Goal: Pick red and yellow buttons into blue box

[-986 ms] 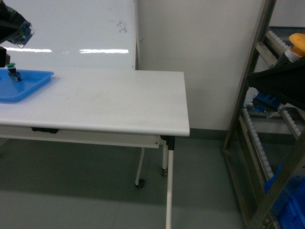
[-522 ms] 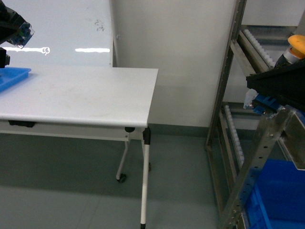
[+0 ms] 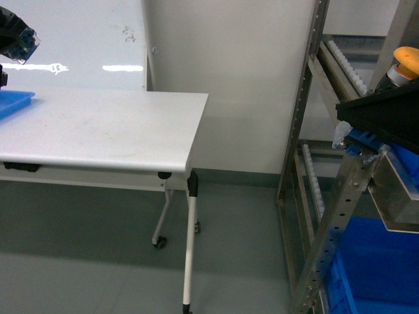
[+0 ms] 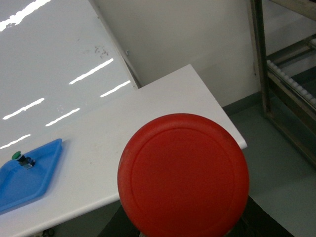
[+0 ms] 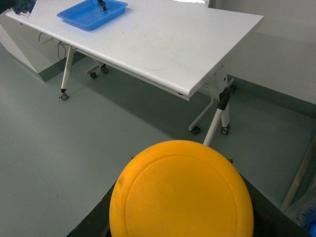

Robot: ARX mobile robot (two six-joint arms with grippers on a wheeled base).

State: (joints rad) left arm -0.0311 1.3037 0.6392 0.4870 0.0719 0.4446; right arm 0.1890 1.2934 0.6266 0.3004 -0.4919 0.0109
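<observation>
From the head camera I judge the picking half done and the dropping half still ahead: my right hand (image 3: 383, 124) sits at the right edge, closed on the yellow button (image 3: 407, 60), whose cap pokes up above it. My left hand (image 3: 14, 40) is only a sliver at the far left, so its grip can't be read from here. The blue box (image 3: 385, 265) shows low on the right, inside the metal rack (image 3: 308, 131), with nothing in it that I can see yet. Since a second ago the whole view has swung right: the white worktop (image 3: 98, 124) has slid left, the blue tray (image 3: 13, 103) is nearly out of frame, and the box has come further into sight.

Left wrist view: the red button (image 4: 183, 174) fills the lower middle, cap toward the lens, evidently held in the left hand though the fingers are hidden behind it. The tray is far left, with the green button (image 4: 19, 157) on it.

Right wrist view: the yellow cap fills the bottom, clamped likewise; worktop and tray lie far beyond.
</observation>
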